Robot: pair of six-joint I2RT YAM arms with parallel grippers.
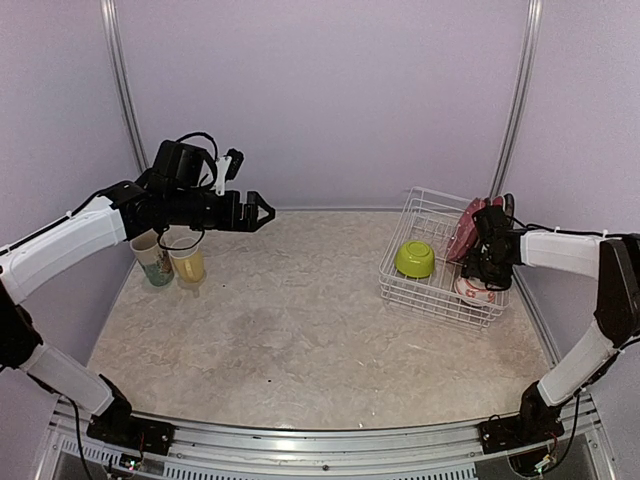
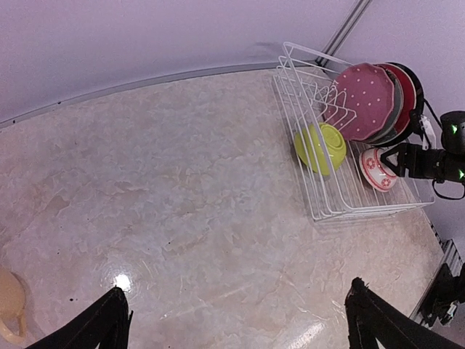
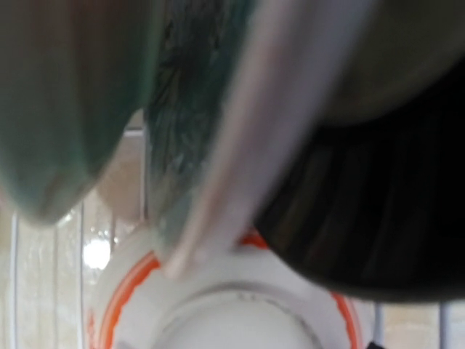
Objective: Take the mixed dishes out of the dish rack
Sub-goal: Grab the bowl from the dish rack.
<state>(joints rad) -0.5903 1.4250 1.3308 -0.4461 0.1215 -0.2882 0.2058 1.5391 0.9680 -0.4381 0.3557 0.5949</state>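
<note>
The white wire dish rack (image 1: pixel 400 283) stands at the right of the table. A lime-green bowl (image 1: pixel 415 258) lies inside, with upright plates (image 1: pixel 465 228) behind it: pink dotted (image 2: pixel 363 98) in front, then red and dark ones. A small white-and-red bowl (image 2: pixel 376 169) lies at the rack's near right end. My right gripper (image 2: pixel 386 161) reaches into the rack at this bowl, fingers apart by its rim. In the right wrist view the bowl (image 3: pixel 240 305) sits just below blurred plate edges. My left gripper (image 1: pixel 265 210) hangs open and empty above the table's left. A yellow cup (image 1: pixel 188 265) and patterned mug (image 1: pixel 152 260) stand below it.
Purple walls close in the table at the back and sides, with metal posts (image 1: pixel 122 80) in the corners. The rack sits close to the right wall. The marbled tabletop (image 1: pixel 280 330) stretches between the cups and the rack.
</note>
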